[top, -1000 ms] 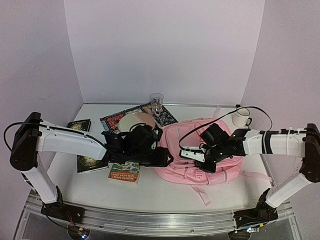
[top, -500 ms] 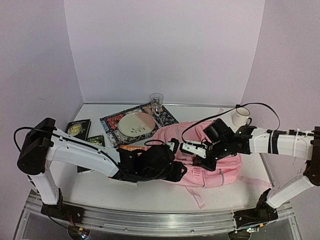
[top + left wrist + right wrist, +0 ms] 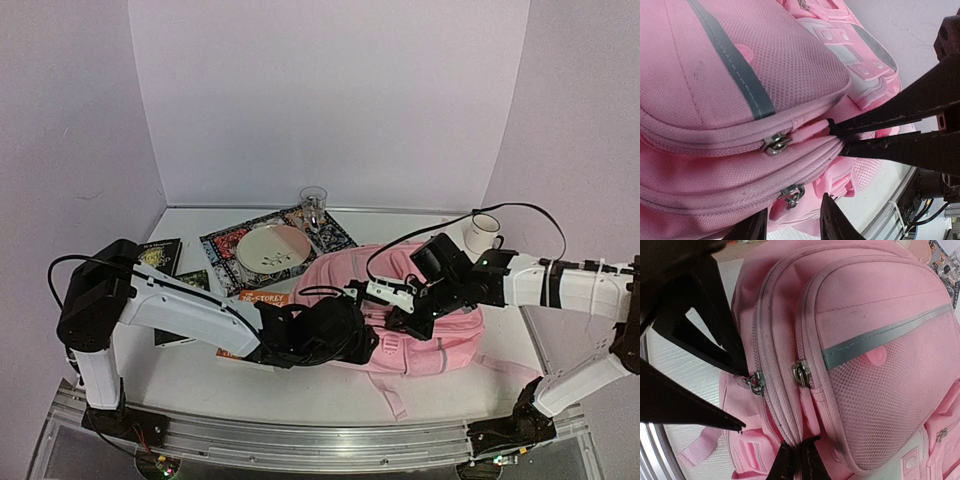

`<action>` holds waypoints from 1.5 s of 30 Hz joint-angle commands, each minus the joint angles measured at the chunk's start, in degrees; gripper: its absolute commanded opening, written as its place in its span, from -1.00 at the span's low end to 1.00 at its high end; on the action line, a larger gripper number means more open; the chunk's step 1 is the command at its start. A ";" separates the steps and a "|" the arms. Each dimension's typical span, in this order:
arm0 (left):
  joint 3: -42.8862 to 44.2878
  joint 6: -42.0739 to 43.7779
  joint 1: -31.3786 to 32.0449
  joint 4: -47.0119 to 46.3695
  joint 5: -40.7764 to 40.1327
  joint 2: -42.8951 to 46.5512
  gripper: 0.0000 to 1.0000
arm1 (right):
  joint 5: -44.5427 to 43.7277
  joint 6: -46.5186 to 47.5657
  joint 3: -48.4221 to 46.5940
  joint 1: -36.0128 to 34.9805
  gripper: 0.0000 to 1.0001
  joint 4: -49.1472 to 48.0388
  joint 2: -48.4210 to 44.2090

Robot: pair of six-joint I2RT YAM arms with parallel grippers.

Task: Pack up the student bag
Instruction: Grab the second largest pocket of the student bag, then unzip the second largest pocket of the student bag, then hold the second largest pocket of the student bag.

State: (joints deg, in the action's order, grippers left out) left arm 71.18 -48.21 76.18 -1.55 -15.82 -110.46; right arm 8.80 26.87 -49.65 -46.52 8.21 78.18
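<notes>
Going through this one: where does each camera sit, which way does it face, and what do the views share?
Top: above and behind the robot, looking down on table, bag, left arm, right arm.
Left wrist: low beside the bag, facing its zips; left gripper tips at bottom, right gripper at right.
Right wrist: over the bag's front, looking down; its fingers at bottom pinching the fabric edge beside the pull, left gripper at left.
Shared: both wrist views show that pull.

Pink student bag [image 3: 445,345] with grey stripe [image 3: 880,337]
</notes>
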 commanded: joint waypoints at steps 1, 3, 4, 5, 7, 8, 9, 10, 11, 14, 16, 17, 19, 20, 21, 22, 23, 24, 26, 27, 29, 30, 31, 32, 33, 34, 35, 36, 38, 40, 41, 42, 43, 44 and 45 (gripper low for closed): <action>3.61 0.76 -0.16 -1.97 -3.12 -1.43 -0.51 | 3.30 -1.38 -3.42 -0.23 -1.00 -1.18 -3.28; 2.83 0.73 -0.20 -1.87 -3.95 -0.75 -0.73 | 2.37 -1.28 -2.86 -0.19 -1.00 -1.09 -4.02; 2.39 0.70 -0.20 -1.58 -4.28 -0.27 -0.85 | 2.07 -1.23 -2.59 -0.14 -1.00 -0.99 -4.36; 1.92 0.61 -0.19 -1.08 -4.65 0.29 -0.95 | 1.65 -1.18 -2.31 -0.07 -1.00 -0.85 -4.77; 0.68 0.15 -0.24 1.12 -5.75 1.75 -1.00 | -0.20 -0.94 -1.60 0.28 -1.00 -0.20 -6.17; 0.16 0.12 -0.26 2.81 -6.39 2.75 -1.00 | -1.03 -0.57 -1.09 0.56 -1.00 0.18 -6.92; -0.52 0.03 -0.26 4.51 -7.23 3.85 -1.00 | -2.11 -0.14 -0.59 0.88 -1.00 0.62 -8.05; -1.37 -0.04 -0.25 6.24 -8.14 5.14 -1.00 | -3.22 0.37 0.05 1.26 -1.00 1.05 -9.43; -2.33 -0.06 -0.35 7.81 -9.10 6.56 -1.00 | -4.12 0.84 0.76 1.80 -1.00 1.40 -10.88; -5.92 -0.04 -1.27 11.49 -11.25 11.41 -1.00 | -8.14 1.91 3.02 3.33 -1.00 1.91 -15.35; -8.65 0.33 -2.92 12.54 -10.81 14.84 -1.00 | -12.08 2.14 4.47 4.30 -1.00 1.99 -17.76; -9.72 0.69 -4.09 12.87 -10.36 16.11 -1.00 | -14.06 2.09 5.03 4.78 -1.00 1.99 -18.61; -11.47 2.41 -6.22 13.11 -8.53 18.19 -1.00 | -18.00 1.85 5.93 5.64 -1.00 2.05 -19.66; -11.78 3.43 -7.41 13.24 -7.15 18.67 -1.00 | -20.62 1.72 6.39 6.09 -1.00 2.07 -20.15; -11.81 4.50 -8.60 13.46 -5.33 18.85 -1.00 | -22.58 1.62 6.91 6.58 -1.00 2.07 -20.46; -11.75 5.55 -9.64 13.76 -3.84 18.88 -1.00 | -24.48 1.42 7.38 7.24 -1.00 2.08 -20.71; -11.51 6.61 -10.38 14.12 -2.91 18.67 -1.00 | -26.09 0.87 7.65 8.21 -1.00 2.08 -20.82; -10.97 7.91 -10.78 14.26 -1.52 18.39 -1.00 | -27.46 0.04 7.66 9.15 -1.00 2.10 -20.78; -8.89 10.75 -10.92 14.16 2.70 17.07 -1.00 | -28.18 -1.33 7.31 10.19 -1.00 2.21 -20.71; -7.09 12.09 -10.77 13.97 6.07 16.09 -1.00 | -25.65 -1.48 6.73 10.22 -1.00 2.50 -20.86; -2.71 14.86 -9.97 13.46 11.96 13.60 -1.00 | -16.21 -1.88 5.20 10.22 -1.00 3.07 -21.85; -0.50 15.85 -8.86 13.42 13.52 12.63 -1.00 | -12.22 -2.35 4.79 10.22 -0.96 2.76 -22.56; 2.61 16.83 -8.08 13.37 14.99 11.53 -1.00 | -6.93 -2.99 4.50 10.20 -0.86 2.02 -23.22; 4.32 17.11 -7.45 13.32 17.02 10.37 -1.00 | -3.87 -3.59 4.17 10.21 -0.77 1.17 -24.07; 6.80 17.06 -7.18 13.17 19.05 9.40 -1.00 | -0.27 -4.07 3.89 10.22 -0.63 0.63 -24.81; 8.59 16.85 -7.08 13.14 20.29 8.27 -1.00 | 2.24 -4.47 3.45 10.22 -0.52 0.41 -25.19; 10.30 16.59 -7.06 13.16 21.47 7.39 -1.00 | 4.79 -4.85 3.11 10.22 -0.40 0.26 -25.48; 11.42 16.42 -7.03 13.11 22.22 6.62 -1.00 | 6.32 -5.21 2.70 10.22 -0.30 0.18 -25.71; 13.81 16.05 -7.05 13.08 23.92 5.31 -1.00 | 10.46 -5.73 2.25 10.19 -0.14 -0.42 -26.29; 15.49 15.79 -7.01 13.07 25.66 4.14 -1.00 | 13.49 -6.42 2.29 10.12 -0.06 -1.31 -26.72; 16.20 15.67 -7.01 13.09 26.51 3.68 -1.00 | 14.85 -6.85 2.44 10.10 -0.03 -1.78 -26.82; 17.05 15.51 -7.01 13.11 27.53 3.20 -1.00 | 16.03 -7.28 2.72 9.98 -0.01 -2.28 -26.81; 17.72 15.33 -7.02 13.11 28.34 2.84 -1.00 | 16.80 -7.80 3.10 9.82 0.01 -2.74 -26.69; 18.29 15.14 -7.03 13.09 28.90 2.62 -1.00 | 17.27 -8.23 3.58 9.53 0.03 -3.15 -26.49; 18.97 14.95 -7.01 13.11 29.58 2.38 -1.00 | 17.66 -8.66 4.21 9.23 0.04 -3.52 -26.30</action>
State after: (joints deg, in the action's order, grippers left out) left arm 84.15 -33.41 69.01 14.84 9.09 -108.39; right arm 19.81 21.07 -45.71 -36.48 6.92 51.63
